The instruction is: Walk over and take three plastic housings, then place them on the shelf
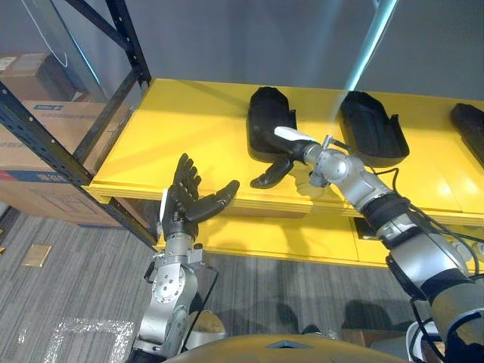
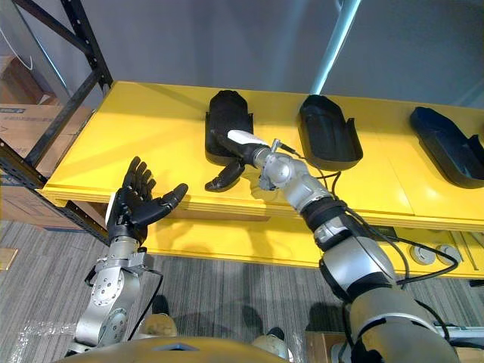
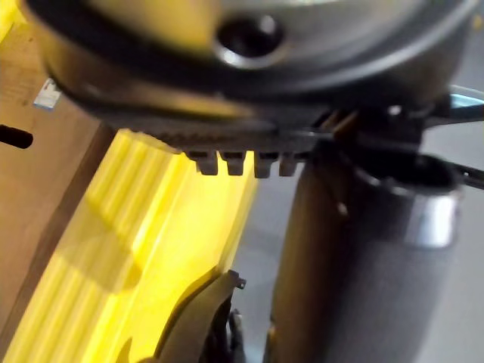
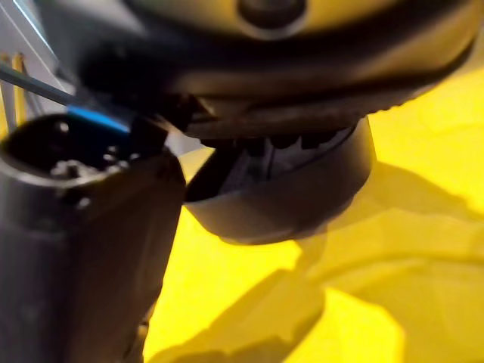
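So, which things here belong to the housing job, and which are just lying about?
Job: left housing, middle housing, right housing, yellow shelf, right hand at the left housing, left hand.
Lying about: cardboard boxes, black rack frame.

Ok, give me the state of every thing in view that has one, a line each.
left housing, lying on the yellow shelf, hollow side up
middle housing, lying on the shelf, hollow side up
right housing, lying on the shelf, hollow side up
left hand, open, palm facing inward, holding nothing
right hand, at the left housing's near end, open
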Available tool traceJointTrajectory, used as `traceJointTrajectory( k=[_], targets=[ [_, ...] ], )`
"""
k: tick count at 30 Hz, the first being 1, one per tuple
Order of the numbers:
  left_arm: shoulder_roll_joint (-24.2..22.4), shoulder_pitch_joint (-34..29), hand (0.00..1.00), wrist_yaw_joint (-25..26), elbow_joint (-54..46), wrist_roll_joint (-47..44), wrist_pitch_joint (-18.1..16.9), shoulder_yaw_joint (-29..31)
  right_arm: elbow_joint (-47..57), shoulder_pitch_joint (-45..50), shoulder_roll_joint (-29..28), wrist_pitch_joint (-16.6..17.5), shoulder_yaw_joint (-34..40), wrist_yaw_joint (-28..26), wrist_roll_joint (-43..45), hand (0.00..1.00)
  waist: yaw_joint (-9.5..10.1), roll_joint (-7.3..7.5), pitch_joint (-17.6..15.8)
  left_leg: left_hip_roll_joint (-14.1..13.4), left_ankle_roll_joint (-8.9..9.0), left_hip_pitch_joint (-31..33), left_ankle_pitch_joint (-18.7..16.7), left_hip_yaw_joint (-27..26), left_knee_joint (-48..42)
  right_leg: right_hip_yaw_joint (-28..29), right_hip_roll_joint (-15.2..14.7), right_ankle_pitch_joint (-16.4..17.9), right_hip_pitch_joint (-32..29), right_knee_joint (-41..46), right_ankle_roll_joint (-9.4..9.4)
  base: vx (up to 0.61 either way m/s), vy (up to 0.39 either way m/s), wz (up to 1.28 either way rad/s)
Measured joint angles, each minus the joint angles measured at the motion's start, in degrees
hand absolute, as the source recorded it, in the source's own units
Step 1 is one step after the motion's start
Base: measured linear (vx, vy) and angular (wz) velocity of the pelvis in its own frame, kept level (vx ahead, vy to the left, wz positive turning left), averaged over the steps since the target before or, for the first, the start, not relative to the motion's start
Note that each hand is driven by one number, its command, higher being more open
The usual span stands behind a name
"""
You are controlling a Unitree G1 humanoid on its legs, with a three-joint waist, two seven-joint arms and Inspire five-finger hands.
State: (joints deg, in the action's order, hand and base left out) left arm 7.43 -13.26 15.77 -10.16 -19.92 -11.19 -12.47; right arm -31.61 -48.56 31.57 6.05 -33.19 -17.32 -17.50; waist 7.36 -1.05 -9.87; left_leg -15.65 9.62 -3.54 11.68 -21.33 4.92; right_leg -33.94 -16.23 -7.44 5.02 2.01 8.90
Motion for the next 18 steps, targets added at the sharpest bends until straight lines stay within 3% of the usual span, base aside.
traceJointTrajectory(
  k=[5,8,13,18],
  targets=[
    [0.6,0.34,1.0,-0.18,1.64,0.01,-0.28,0.92,17.42,0.83,4.41,-2.49,3.03,-3.54,10.73,1.0,-2.17,0.05,0.21,-0.03,0.03,-1.24,-0.04,-1.97,0.04,1.71,0.08,-0.35,-0.13,-0.22,-0.02,-0.01,0.007,-0.16],
    [0.92,2.07,1.0,-0.4,3.62,0.02,-0.25,0.94,25.73,2.5,4.59,-5.18,7.17,-4.7,25.42,1.0,-2.8,0.26,0.46,-0.09,0.22,-1.96,-0.23,-3.02,0.18,2.55,0.31,-0.69,-0.01,-0.99,-0.29,-0.04,0.017,-0.16],
    [1.58,2.69,1.0,-0.92,3.6,0.04,-0.25,0.24,28.46,3.02,3.85,-7.01,9.87,-3.86,38.98,1.0,-2.95,1.1,1.97,-0.05,0.42,-2.01,-0.44,-3.62,0.2,2.8,0.5,-1.27,0.04,-2.15,-0.1,-0.02,0.015,-0.06],
    [1.59,2.66,1.0,-0.92,3.59,0.34,-0.09,-1.01,28.83,3.11,1.6,-6.71,16.02,2.1,40.44,1.0,-2.88,1.08,2.87,-0.02,0.42,-2.03,-0.42,-3.61,0.2,2.92,0.51,-1.47,0.09,-2.2,-0.25,0.0,0.0,0.0]
  ],
)
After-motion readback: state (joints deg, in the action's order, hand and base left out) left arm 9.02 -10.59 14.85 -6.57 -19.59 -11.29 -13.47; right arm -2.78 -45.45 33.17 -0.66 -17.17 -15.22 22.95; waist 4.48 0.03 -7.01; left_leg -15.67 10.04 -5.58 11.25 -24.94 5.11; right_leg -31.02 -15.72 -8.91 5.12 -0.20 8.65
